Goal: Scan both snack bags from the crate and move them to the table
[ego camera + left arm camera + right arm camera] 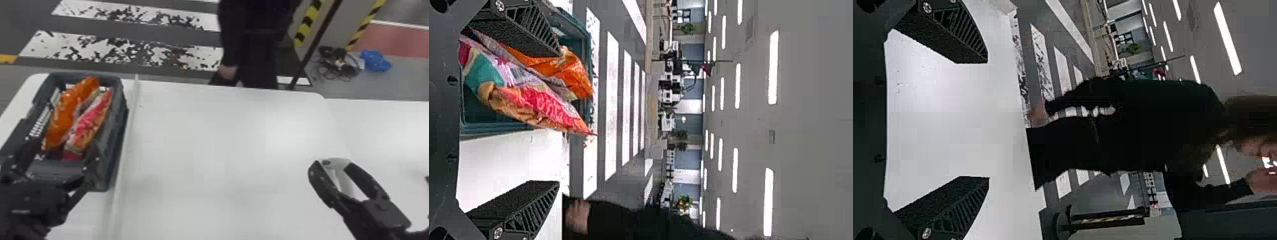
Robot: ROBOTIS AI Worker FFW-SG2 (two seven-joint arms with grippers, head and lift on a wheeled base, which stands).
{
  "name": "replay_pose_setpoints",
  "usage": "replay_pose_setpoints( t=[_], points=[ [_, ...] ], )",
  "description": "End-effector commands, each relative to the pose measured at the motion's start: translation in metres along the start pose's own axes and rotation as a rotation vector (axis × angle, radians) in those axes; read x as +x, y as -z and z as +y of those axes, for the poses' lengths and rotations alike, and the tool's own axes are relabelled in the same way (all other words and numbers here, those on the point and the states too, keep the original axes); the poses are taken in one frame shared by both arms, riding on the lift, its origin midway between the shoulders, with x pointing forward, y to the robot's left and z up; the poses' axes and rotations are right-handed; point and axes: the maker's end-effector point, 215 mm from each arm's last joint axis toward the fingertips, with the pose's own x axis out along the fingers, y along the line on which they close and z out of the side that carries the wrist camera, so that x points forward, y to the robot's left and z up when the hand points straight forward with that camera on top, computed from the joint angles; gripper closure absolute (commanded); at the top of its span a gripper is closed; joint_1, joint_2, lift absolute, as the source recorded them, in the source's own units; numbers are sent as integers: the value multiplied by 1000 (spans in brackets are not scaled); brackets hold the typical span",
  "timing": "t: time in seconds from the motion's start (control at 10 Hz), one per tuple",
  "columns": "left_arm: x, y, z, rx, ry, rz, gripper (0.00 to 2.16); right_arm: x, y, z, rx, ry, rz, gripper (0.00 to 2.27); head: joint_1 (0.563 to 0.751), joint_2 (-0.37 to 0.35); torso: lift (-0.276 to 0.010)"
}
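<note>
Head view, left to right: left pincer (60,153) spread wide at near end of crate (118,134); inside, side by side, orange snack bag (63,116) and pink-and-red snack bag (87,124); right pincer (333,166) spread above white surface (223,143).

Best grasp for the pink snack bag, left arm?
I'd come from above with the left gripper and pinch the upper middle of the pink snack bag across its narrow width. It stands on edge, long side running front to back, with room towards the crate's right wall; the tight side is against the orange bag.
</note>
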Motion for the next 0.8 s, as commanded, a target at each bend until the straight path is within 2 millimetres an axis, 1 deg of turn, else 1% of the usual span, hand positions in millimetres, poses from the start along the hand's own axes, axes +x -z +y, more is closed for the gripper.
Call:
replay_pose_setpoints(
  t=[0.0, 0.1, 0.3, 0.4, 0.5, 0.7],
  points=[
    [5, 12, 12, 21, -32, 20, 83, 1, 0, 1, 3, -1, 0, 90, 695, -122, -87],
    [9, 17, 20, 29, -50, 27, 87, 2, -1, 2, 2, -4, -2, 90, 695, -111, -87],
    [25, 38, 29, 39, -68, 95, 87, 5, 0, 9, 8, -24, -1, 93, 695, -79, -87],
    [31, 41, 32, 45, -76, 110, 87, 5, 0, 10, 7, -26, -1, 107, 695, -63, -87],
    [39, 51, 37, 48, -83, 162, 87, 6, 0, 9, 7, -26, -3, 107, 695, -51, -87],
    [47, 46, 38, 47, -84, 157, 87, 5, 0, 8, 8, -27, -1, 107, 695, -39, -87]
  ],
)
